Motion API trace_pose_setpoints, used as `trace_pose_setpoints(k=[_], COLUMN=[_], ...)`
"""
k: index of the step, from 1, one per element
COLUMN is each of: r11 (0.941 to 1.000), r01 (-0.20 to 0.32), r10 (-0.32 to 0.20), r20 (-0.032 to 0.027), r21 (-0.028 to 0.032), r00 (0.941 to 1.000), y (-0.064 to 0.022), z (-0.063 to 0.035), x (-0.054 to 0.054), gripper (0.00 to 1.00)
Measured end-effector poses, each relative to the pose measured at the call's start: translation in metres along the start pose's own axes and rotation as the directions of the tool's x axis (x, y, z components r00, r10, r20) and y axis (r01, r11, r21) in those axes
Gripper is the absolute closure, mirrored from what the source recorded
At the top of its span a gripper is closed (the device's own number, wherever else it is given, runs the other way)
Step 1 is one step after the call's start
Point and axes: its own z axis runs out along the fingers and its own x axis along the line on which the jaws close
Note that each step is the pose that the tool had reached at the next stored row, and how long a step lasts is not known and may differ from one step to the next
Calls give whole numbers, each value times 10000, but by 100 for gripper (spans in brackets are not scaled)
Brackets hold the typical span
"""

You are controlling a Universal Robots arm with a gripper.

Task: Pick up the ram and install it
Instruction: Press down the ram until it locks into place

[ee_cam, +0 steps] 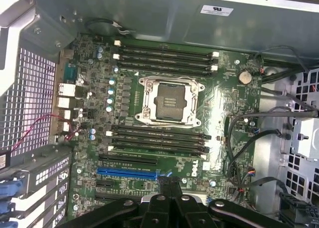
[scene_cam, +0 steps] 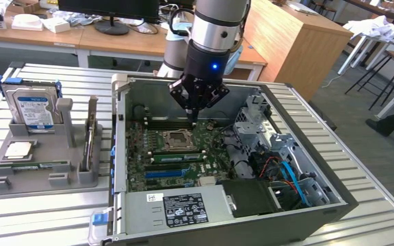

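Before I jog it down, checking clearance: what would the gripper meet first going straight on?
Likely the motherboard, near the memory slots beside the empty processor socket; the gripper points straight down, jaws shut.

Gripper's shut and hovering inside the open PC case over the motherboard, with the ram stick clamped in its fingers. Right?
Not quite. The gripper is shut and does hover inside the open PC case over the motherboard, but it holds nothing. In the wrist view its closed fingertips meet with no board between them. The exterior view agrees.
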Motion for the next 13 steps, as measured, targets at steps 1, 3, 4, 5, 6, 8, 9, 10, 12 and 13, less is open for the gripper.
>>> trace_pose_setpoints(k=[1,3,4,5,6,8,9,10,12,13], r11=[10000,10000,10000,10000,10000,10000,10000,10000,10000,10000], r01=[1,1,-1,-2,-6,-17,-23,-24,-24,-24], r10=[-1,-1,1,2,6,17,23,24,24,24], r20=[0,0,0,-1,-6,-20,-22,-22,-23,-22], r21=[-1,-1,-1,-2,-5,-21,-23,-24,-24,-25], r00=[10000,10000,10000,10000,10000,10000,10000,10000,10000,10000], y=[0,0,0,0,0,0,0,0,0,0], z=[0,0,0,0,0,0,0,0,0,0], x=[0,1,2,2,2,3,3,2,2,2], gripper=[90,90,90,90,90,90,90,90,90,90])
